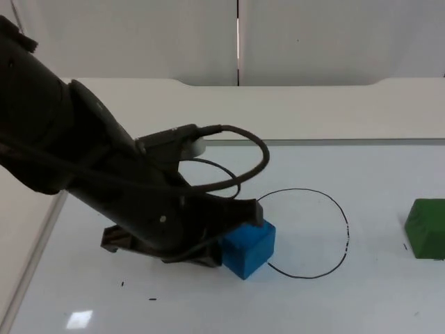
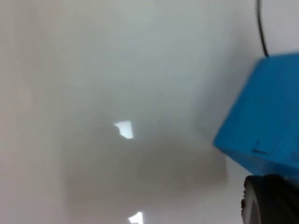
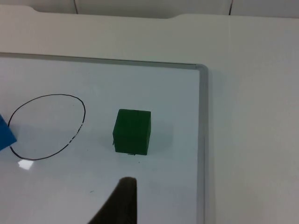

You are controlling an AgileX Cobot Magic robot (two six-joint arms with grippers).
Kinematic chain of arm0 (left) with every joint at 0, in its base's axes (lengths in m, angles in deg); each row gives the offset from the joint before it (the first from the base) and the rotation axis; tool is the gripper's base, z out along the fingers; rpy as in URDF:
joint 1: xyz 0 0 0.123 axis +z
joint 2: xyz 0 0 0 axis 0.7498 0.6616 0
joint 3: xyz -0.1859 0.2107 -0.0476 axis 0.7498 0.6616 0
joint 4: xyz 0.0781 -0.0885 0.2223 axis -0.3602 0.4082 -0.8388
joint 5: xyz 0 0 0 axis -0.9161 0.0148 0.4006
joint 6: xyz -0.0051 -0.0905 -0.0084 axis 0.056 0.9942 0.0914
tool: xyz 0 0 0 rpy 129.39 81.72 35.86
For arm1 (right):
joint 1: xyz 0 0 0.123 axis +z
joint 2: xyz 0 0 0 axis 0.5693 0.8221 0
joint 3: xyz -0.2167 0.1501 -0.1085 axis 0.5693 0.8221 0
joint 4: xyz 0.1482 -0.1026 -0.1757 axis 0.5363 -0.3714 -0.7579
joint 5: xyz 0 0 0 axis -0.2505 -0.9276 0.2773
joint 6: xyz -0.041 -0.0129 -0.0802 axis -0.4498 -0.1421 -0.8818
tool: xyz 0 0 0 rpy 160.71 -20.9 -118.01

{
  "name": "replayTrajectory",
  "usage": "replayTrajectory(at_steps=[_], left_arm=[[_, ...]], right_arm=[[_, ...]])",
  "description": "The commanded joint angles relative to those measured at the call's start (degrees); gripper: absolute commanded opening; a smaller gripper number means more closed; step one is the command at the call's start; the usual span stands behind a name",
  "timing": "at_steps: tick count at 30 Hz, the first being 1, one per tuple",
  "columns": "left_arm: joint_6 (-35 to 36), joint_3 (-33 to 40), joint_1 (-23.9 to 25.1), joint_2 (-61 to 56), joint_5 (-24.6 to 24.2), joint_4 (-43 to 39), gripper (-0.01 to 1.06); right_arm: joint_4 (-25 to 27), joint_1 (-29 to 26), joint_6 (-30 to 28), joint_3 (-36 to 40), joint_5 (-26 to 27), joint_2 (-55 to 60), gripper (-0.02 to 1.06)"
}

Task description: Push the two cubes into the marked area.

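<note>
A blue cube (image 1: 248, 248) sits on the white board, straddling the left lower side of the drawn black circle (image 1: 346, 233). My left gripper (image 1: 243, 217) is low on the board and pressed against the cube's left side; the cube (image 2: 266, 107) looms close in the left wrist view. A green cube (image 1: 426, 228) stands to the right of the circle, outside it. In the right wrist view the green cube (image 3: 132, 131) lies beside the circle (image 3: 84, 111), with a corner of the blue cube (image 3: 4, 135) on the circle's far side. My right gripper (image 3: 121, 200) waits well short of the green cube.
The board's grey rim (image 3: 202, 140) runs just beyond the green cube, and its back edge (image 1: 313, 142) lies behind the circle. My left arm (image 1: 104, 181) covers much of the board's left half. Small black marks (image 1: 151, 299) dot the front.
</note>
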Motion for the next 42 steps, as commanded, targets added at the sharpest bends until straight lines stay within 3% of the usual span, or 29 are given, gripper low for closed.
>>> replayTrajectory(at_steps=[1,11,21,42], left_arm=[[0.21,-0.16,0.26,-0.10,0.51,-0.60,0.00],[0.21,-0.29,0.26,-0.10,2.46,-0.04,0.00],[-0.23,-4.75,-1.18,1.87,0.52,0.79,0.00],[-0.39,-4.79,-1.84,4.16,-1.41,4.00,0.00]], right_arm=[[0.19,-0.43,-0.12,0.16,0.46,-0.19,1.05],[0.19,-0.43,-0.12,0.16,0.46,-0.19,1.05],[0.19,-0.43,-0.12,0.16,0.46,-0.19,1.05],[0.03,-0.43,-0.12,0.16,0.46,-0.19,1.05]])
